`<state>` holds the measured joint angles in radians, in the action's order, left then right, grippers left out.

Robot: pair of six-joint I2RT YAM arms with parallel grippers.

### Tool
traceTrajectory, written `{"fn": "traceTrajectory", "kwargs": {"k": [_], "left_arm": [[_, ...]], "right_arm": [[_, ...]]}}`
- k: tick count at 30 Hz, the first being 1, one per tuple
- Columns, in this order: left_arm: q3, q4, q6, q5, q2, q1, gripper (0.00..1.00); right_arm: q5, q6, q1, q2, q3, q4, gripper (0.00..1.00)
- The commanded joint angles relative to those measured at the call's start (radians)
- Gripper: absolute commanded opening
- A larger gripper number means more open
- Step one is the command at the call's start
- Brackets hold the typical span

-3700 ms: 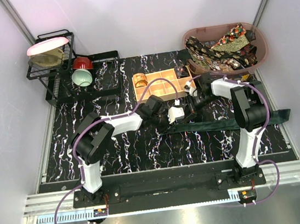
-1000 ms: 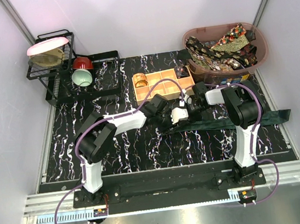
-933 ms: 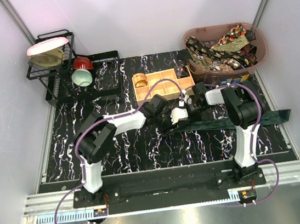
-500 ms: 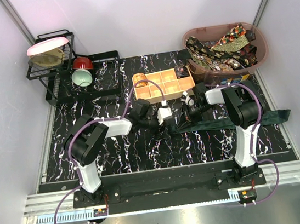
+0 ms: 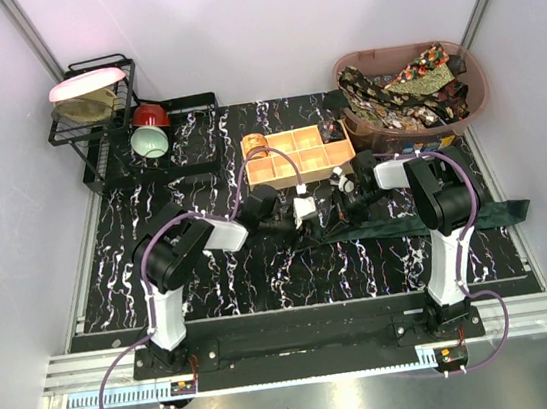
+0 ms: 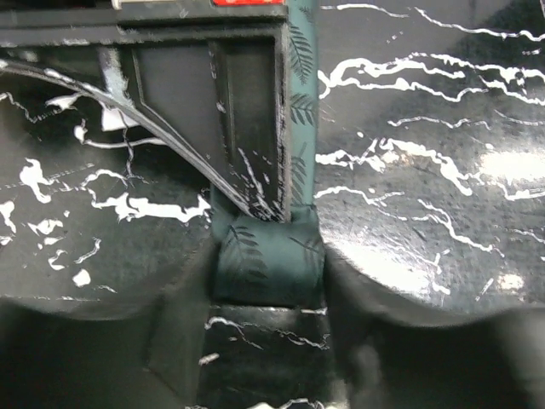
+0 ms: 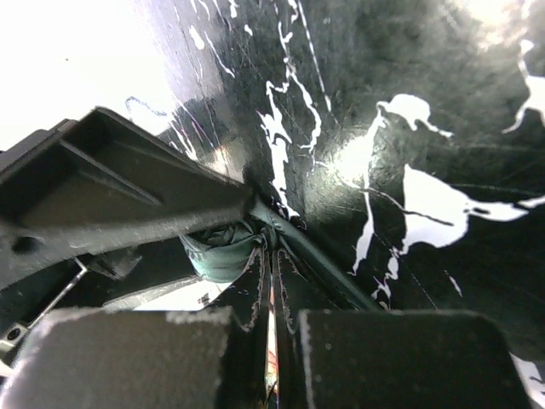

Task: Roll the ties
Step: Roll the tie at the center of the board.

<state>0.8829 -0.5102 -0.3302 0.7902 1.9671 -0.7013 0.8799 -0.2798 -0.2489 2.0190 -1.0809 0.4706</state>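
The leaf-patterned dark green tie (image 5: 437,221) lies flat across the right half of the table, its left end wound into a short roll (image 6: 268,260). My left gripper (image 6: 268,341) has a finger on each side of that roll, both touching it. My right gripper (image 7: 274,256) is shut, its tips pressed down on the flat tie (image 7: 319,264) just behind the roll (image 7: 217,251). From above, the two grippers meet near the table's middle, the left gripper (image 5: 316,217) and the right gripper (image 5: 338,212). The other ties (image 5: 404,81) are heaped in the basket.
The tan wooden box (image 5: 333,161) with compartments stands just behind the grippers, a gold roll (image 5: 256,146) in its left corner cell. A brown basket (image 5: 481,88) sits back right. A dish rack (image 5: 99,106) with bowls (image 5: 149,140) is back left.
My left gripper let go, drew back to the left, then came round the roll's sides again. The right gripper stayed shut on the tie in the same place.
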Motion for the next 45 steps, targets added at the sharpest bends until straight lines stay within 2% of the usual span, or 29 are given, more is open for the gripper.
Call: {"fn": "traceTrajectory", "kwargs": {"k": [1,3,5,6,9,10,13,19,25,27,28,29,31,34,36,37,41,45], "left_arm": [[0.063,0.082,-0.056,0.008,0.012,-0.012,0.39],[0.082,0.195,-0.11,-0.049,-0.008,-0.02,0.31],[0.102,0.295,-0.159,-0.103,-0.02,-0.035,0.29],[0.113,0.359,-0.177,-0.133,-0.034,-0.04,0.28],[0.152,0.507,-0.216,-0.233,-0.051,-0.072,0.28],[0.16,0.539,-0.219,-0.259,-0.051,-0.088,0.29],[0.204,0.64,-0.218,-0.331,-0.037,-0.112,0.31],[0.275,0.756,-0.207,-0.401,0.021,-0.118,0.33],[0.337,0.815,-0.187,-0.431,0.05,-0.127,0.34],[0.349,0.826,-0.179,-0.431,0.058,-0.127,0.34],[0.352,0.826,-0.178,-0.431,0.061,-0.129,0.34],[0.353,0.828,-0.175,-0.428,0.061,-0.129,0.35],[0.35,0.823,-0.171,-0.419,0.059,-0.129,0.37],[0.321,0.79,-0.161,-0.382,0.038,-0.119,0.49],[0.282,0.731,-0.158,-0.333,0.009,-0.101,0.54],[0.26,0.669,-0.156,-0.283,-0.005,-0.095,0.6],[0.179,0.515,-0.171,-0.185,-0.068,-0.072,0.67],[0.125,0.337,-0.126,-0.089,-0.079,-0.026,0.72]], "right_arm": [[-0.099,0.056,0.007,0.029,-0.014,0.022,0.0],[-0.064,0.063,0.007,0.023,-0.033,0.04,0.01],[-0.036,0.082,0.017,0.009,-0.054,0.071,0.09],[-0.018,0.083,0.036,-0.012,-0.057,0.076,0.2],[0.048,0.102,0.066,-0.063,-0.06,0.102,0.4],[0.056,0.113,0.069,-0.078,-0.054,0.111,0.43],[0.1,0.128,0.069,-0.123,-0.031,0.105,0.52],[0.151,0.076,0.047,-0.115,0.009,0.019,0.54],[0.123,0.067,0.011,-0.065,0.009,0.003,0.47],[0.111,0.067,0.007,-0.06,0.013,-0.006,0.39],[0.107,0.067,0.005,-0.059,0.013,-0.01,0.33],[0.087,0.067,0.003,-0.051,0.012,-0.012,0.13],[0.071,0.073,0.003,-0.039,0.007,-0.009,0.0],[0.013,0.083,0.005,-0.025,0.009,0.011,0.0],[-0.028,0.085,0.01,-0.022,0.013,0.023,0.0],[-0.038,0.088,0.011,-0.022,0.015,0.026,0.0],[-0.085,0.099,0.026,-0.02,0.024,0.045,0.0],[-0.125,0.111,0.036,-0.006,0.018,0.071,0.0]]}}
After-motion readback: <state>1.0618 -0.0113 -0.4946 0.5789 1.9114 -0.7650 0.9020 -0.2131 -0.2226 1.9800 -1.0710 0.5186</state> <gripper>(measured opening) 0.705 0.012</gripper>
